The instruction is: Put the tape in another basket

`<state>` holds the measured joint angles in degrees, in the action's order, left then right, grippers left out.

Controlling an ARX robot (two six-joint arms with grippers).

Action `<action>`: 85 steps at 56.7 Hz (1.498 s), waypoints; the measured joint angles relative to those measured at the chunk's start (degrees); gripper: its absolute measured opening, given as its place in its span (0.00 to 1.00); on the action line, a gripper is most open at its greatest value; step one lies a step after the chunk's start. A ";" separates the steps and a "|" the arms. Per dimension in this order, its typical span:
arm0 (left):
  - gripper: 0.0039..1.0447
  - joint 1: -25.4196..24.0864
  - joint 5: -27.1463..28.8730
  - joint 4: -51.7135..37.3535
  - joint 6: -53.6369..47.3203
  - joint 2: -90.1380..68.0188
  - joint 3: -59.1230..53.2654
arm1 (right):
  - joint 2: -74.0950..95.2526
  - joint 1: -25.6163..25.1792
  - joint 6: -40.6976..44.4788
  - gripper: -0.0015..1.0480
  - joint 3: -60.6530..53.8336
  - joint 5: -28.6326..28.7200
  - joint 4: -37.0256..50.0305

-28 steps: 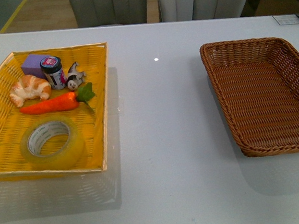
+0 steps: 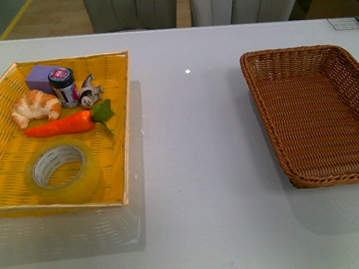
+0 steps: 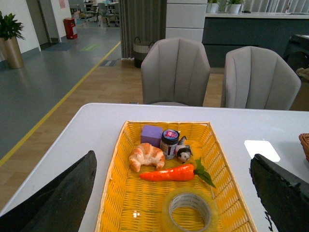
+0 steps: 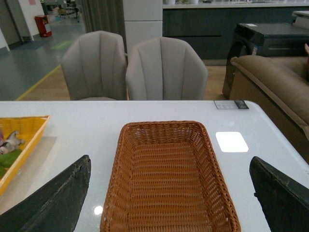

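Tape roll, wide, translucent and yellowish with a white inner core, lies flat in the near part of the shallow bright yellow woven tray at the left side of the white desk. It lies just in front of an orange toy carrot. The warm brown wicker basket stands well apart, at the right side. The left fingers are spread wide and grip nothing. The right fingers are also spread wide and free.

Light: bright, even, from overhead. I note one small glare dot on the table left of the basket, and soft shadow along the basket's near side. Focus sharp.
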<state>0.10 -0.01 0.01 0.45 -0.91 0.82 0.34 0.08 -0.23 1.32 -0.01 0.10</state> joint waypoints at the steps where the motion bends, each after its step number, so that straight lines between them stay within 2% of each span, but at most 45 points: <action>1: 0.92 0.00 0.00 0.00 0.00 0.00 0.00 | 0.00 0.02 0.00 0.91 -0.02 0.00 0.00; 14: 0.92 0.00 -0.07 0.02 0.00 0.00 0.00 | 0.00 0.02 0.00 0.91 0.00 0.00 -0.02; 16: 0.92 -1.11 -2.78 2.54 0.02 -1.75 1.22 | 0.00 0.02 -0.02 0.91 0.00 0.00 -0.02; 18: 0.92 -3.54 -11.37 12.39 0.28 -6.88 5.25 | 0.00 0.00 0.00 0.91 0.00 -0.13 -0.02; 20: 0.92 -4.87 -16.66 19.12 0.74 -14.75 9.55 | 0.00 0.00 0.00 0.91 0.00 0.13 -0.02; 22: 0.92 -4.94 -19.61 20.61 1.20 -20.33 11.69 | -0.02 0.02 0.00 0.91 0.00 0.04 -0.02; 24: 0.92 -4.74 -20.26 19.06 1.57 -26.77 13.73 | -0.02 0.02 0.00 0.91 0.00 0.02 -0.02; 28: 0.92 -3.61 -19.32 12.11 2.03 -36.85 16.13 | -0.02 0.00 -0.02 0.91 -0.02 0.00 -0.02; 35: 0.92 -1.79 -13.90 -7.91 2.34 -60.96 21.11 | -0.02 0.00 0.00 0.91 0.00 -0.07 -0.02; 40: 0.92 -1.57 -10.95 -17.05 1.84 -74.86 25.29 | -0.02 0.00 0.00 0.91 -0.02 0.00 -0.02; 45: 0.92 -1.60 -8.26 -21.92 0.59 -86.64 29.20 | -0.02 0.00 0.00 0.91 -0.02 0.00 -0.02; 60: 0.92 -1.88 -6.93 -22.88 -0.94 -112.52 41.75 | -0.02 0.00 0.00 0.91 -0.02 0.00 -0.02; 85: 0.92 -1.31 -4.46 -19.80 -3.72 -126.77 51.41 | -0.02 0.00 0.00 0.91 -0.02 0.00 -0.02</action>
<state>-1.21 -4.47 -19.79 -3.27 -127.68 52.23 0.32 0.08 -0.23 1.30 -0.01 0.08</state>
